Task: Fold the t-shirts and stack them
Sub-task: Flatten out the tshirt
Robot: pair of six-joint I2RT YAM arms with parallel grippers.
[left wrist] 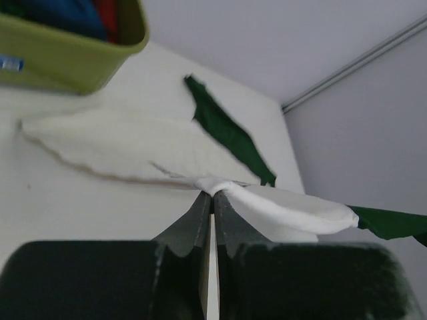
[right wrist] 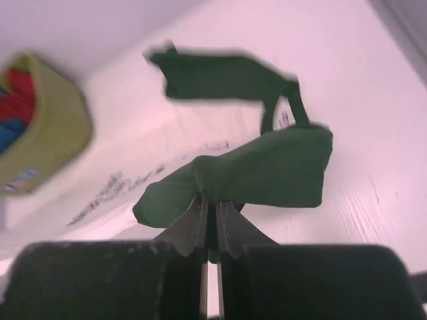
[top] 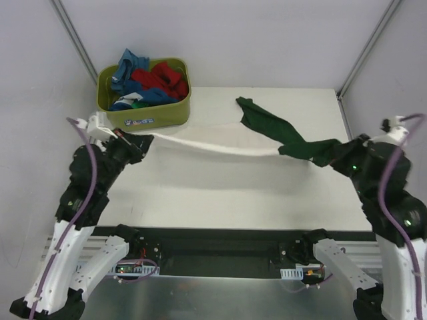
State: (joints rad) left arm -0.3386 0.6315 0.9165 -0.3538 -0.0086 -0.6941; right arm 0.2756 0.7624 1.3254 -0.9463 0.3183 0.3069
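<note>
Cream t-shirt [top: 213, 145] was pulled taut across the table [top: 200, 200], left gripper [left wrist: 212, 199] jaws clamped on its pale edge and right gripper [right wrist: 210, 203] jaws pinched on a green sleeve [right wrist: 267, 167] (probably stretched out so it could be laid flat for folding).
</note>
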